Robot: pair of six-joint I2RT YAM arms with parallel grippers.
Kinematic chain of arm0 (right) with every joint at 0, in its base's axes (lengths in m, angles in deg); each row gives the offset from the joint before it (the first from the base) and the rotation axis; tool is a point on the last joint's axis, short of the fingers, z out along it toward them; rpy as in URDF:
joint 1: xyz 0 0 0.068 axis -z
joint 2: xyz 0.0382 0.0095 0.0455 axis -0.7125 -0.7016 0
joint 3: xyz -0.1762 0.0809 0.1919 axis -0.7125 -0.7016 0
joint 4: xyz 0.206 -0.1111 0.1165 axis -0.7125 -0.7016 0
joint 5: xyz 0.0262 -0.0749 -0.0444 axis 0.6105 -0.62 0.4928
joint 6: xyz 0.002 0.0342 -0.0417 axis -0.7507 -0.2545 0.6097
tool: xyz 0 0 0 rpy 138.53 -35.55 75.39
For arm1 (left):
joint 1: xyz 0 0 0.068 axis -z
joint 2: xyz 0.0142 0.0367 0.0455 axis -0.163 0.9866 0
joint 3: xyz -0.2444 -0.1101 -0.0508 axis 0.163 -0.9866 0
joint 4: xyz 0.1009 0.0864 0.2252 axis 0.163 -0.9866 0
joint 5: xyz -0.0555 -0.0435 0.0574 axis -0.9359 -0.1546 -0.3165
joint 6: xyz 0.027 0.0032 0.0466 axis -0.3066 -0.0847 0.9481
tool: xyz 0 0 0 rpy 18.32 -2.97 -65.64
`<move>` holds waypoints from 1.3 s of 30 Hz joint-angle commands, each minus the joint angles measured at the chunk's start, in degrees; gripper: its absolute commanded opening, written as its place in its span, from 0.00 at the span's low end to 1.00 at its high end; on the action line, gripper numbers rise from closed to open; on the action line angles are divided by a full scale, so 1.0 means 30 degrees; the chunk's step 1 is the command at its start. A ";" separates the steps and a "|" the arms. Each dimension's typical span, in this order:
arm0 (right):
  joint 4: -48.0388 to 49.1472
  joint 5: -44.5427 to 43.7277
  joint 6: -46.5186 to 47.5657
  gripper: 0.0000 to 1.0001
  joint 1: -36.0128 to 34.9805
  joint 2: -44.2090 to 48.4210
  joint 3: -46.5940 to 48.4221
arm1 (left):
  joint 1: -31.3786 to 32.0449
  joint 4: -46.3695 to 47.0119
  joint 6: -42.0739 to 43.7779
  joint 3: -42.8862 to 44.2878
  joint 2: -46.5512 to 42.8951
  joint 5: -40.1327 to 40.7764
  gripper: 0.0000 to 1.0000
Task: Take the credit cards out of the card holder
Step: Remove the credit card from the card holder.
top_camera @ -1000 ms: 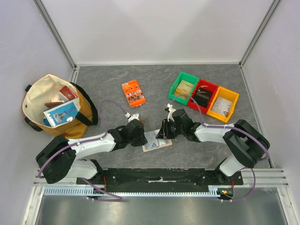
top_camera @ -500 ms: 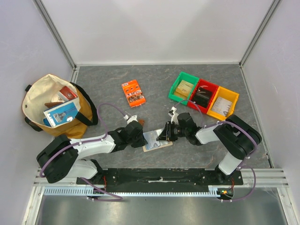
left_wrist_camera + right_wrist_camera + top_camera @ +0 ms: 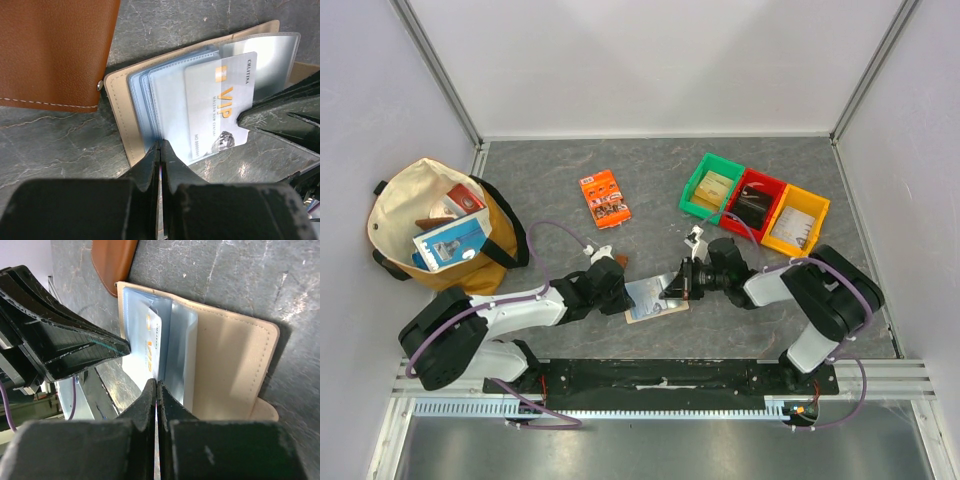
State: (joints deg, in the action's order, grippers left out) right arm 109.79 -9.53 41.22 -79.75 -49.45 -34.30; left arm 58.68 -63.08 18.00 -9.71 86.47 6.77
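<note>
Compared with a second ago, the right gripper (image 3: 156,385) sits a touch further right in the top view, away from the left gripper (image 3: 160,144). The right arm's elbow is tucked in closer too. The card holder (image 3: 227,365) hasn't really budged, and the left arm looks about the same.

The holder lies open on the table (image 3: 570,160) between the two arms, close to the near edge. Its pale blue sleeves (image 3: 165,100) are fanned out over the beige cover. One white card (image 3: 220,105) with gold "VIP" lettering sticks partway out of the sleeves but is still over the open holder. The right fingers are pinched tight on that card's outer edge. The left fingers are squeezed together on the near edge of the holder's sleeves, pinning it down.

A brown wallet (image 3: 55,45) lies just beside the holder, right up against the corner with the snap.

As for containers, the cream tote bag (image 3: 405,205) on the left holds a blue-and-white packet (image 3: 450,242) and a red box (image 3: 467,198). On the far right sits a row of three bins:
- The green bin (image 3: 694,185) has something tan in it.
- The red bin (image 3: 765,178) has something dark.
- The yellow bin (image 3: 810,196) has a whitish packet.

An orange packet (image 3: 605,198) lies on its own mid-table, well apart from the arms.
</note>
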 commanded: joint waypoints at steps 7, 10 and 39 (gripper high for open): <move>-0.9241 -0.2997 0.4923 0.00 0.0536 0.3718 0.2238 | -0.0114 -0.0655 -0.0061 -0.0414 -0.1009 0.0525 0.06; -1.1820 -0.4170 0.6037 0.00 0.0536 0.5358 0.3203 | -0.0173 -0.0889 0.0699 -0.0269 -0.1976 0.0817 0.16; -2.2814 0.0335 1.5205 0.00 0.0215 1.1370 1.1965 | -0.0788 -0.6750 2.4839 1.1859 -0.4297 -0.8731 0.99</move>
State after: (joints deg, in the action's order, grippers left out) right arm 44.37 -13.82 80.67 -78.61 -15.79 -1.93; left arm 56.47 -83.08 78.21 24.70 71.36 -11.05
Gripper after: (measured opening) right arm 0.007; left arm 0.991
